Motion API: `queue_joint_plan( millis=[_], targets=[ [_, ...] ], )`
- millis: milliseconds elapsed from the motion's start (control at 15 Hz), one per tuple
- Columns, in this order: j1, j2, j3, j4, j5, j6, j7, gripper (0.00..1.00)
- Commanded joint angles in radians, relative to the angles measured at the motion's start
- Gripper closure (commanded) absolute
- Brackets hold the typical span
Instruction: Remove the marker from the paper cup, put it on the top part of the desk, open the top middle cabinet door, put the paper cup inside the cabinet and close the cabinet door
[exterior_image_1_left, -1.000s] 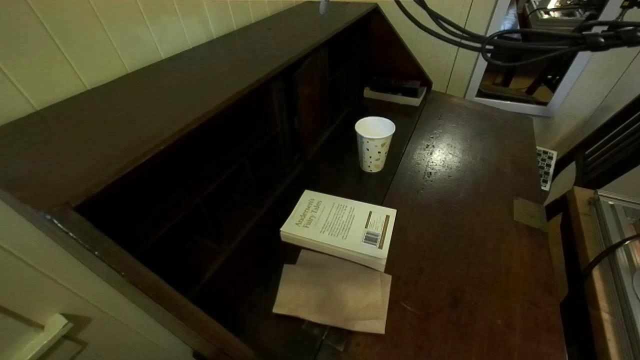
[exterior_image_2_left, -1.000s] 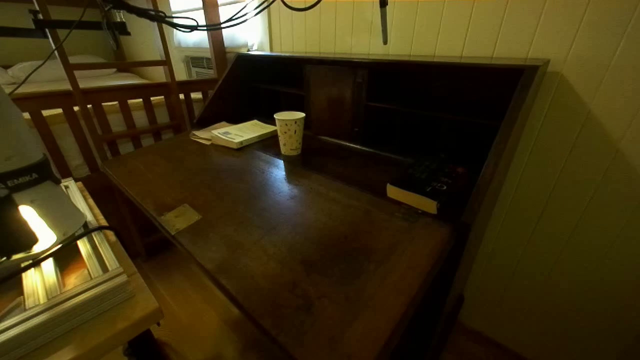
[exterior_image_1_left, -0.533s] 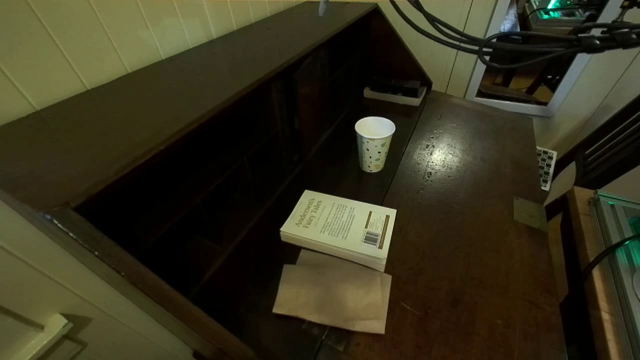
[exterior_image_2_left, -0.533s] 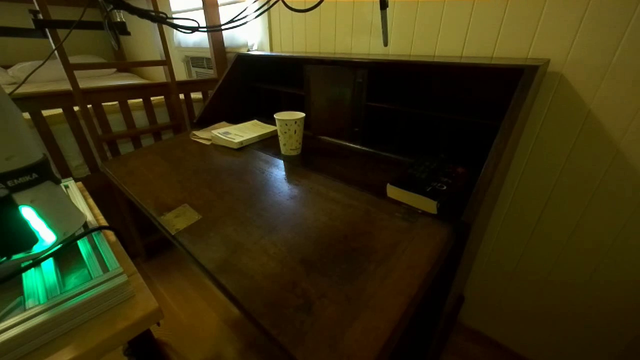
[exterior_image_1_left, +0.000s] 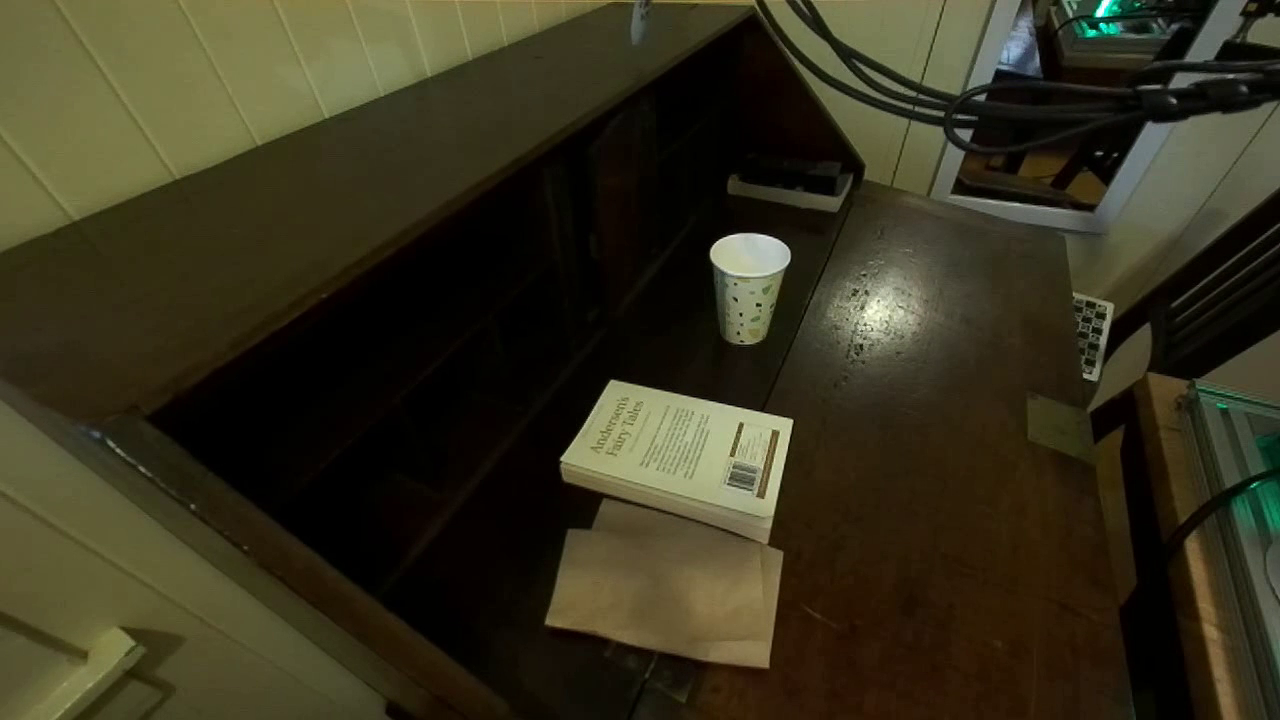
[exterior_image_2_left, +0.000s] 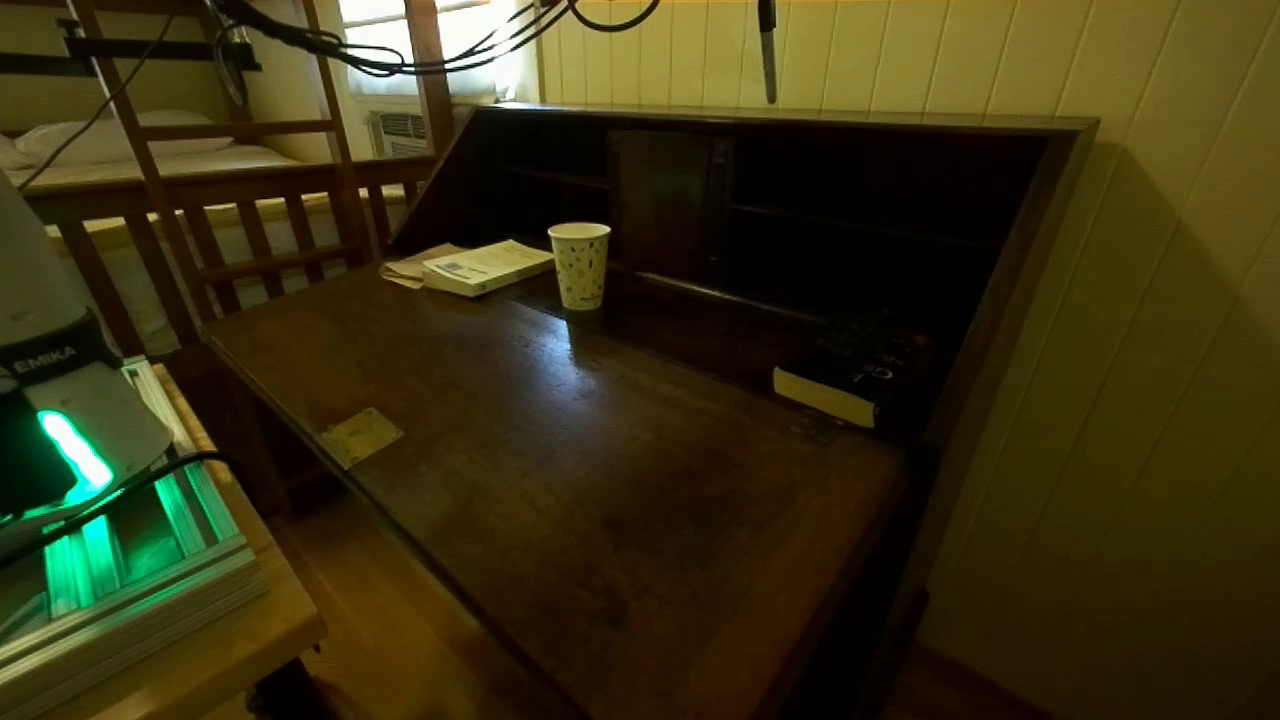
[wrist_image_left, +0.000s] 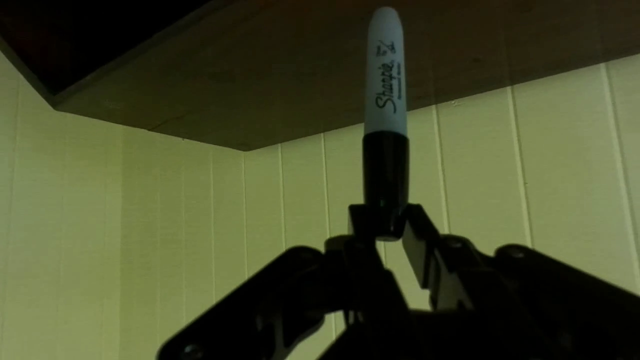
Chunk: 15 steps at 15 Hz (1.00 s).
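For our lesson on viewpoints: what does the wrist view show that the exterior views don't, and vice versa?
Only the wrist view shows the gripper shut on the marker, its Sharpie lettering readable.
Only the exterior views show the paper cup, white book, brown paper and dark book.
Both kinds share the marker, the top part of the desk and paneled wall.

White tapered paper cup (exterior_image_1_left: 748, 300) on dark wooden desk (exterior_image_1_left: 950, 480), between white rectangular paperback (exterior_image_1_left: 680, 450) and thick black book (exterior_image_1_left: 795, 178), grey cylindrical marker (wrist_image_left: 385, 90) in black gripper (wrist_image_left: 385, 220), above flat brown wooden ledge (exterior_image_1_left: 350, 190)
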Motion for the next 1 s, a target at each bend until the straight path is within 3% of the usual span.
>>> queue_joint_plan(
  millis=[0, 800, 933],
  targets=[
    [0.023, 0.071, -0.004, 0.094, -0.069, -0.035, 0.012, 0.94],
    [0.089, 0.206, 0.006, 0.2, -0.078, -0.091, -0.118, 0.94],
    [0.097, 0.211, 0.005, 0.201, -0.072, -0.097, -0.134, 0.5]
  ],
)
